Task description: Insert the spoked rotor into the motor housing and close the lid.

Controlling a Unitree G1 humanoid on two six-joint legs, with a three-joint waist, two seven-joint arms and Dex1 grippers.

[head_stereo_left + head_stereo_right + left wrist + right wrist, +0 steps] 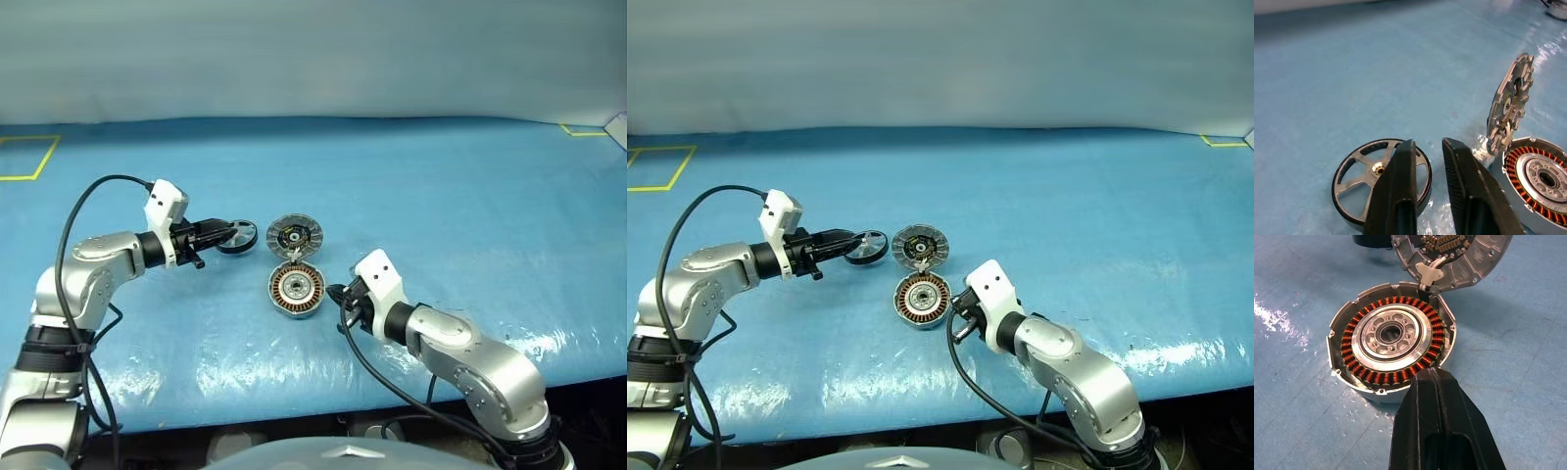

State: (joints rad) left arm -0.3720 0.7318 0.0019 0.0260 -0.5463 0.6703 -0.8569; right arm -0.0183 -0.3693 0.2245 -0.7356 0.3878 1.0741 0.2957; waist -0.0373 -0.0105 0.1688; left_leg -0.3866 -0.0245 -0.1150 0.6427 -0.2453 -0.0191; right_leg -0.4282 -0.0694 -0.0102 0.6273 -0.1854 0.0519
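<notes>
Housing (296, 290) sitting open on blue desk (470, 196), just beside my right end effector (1436, 377), whose fingers are pressing together, empty. Lid (294, 235) standing hinged up at far edge. Left end effector (1429, 161) hovering slightly spread over spoked rotor (1364, 183), lying flat left of housing: black rim, silver spokes.
</notes>
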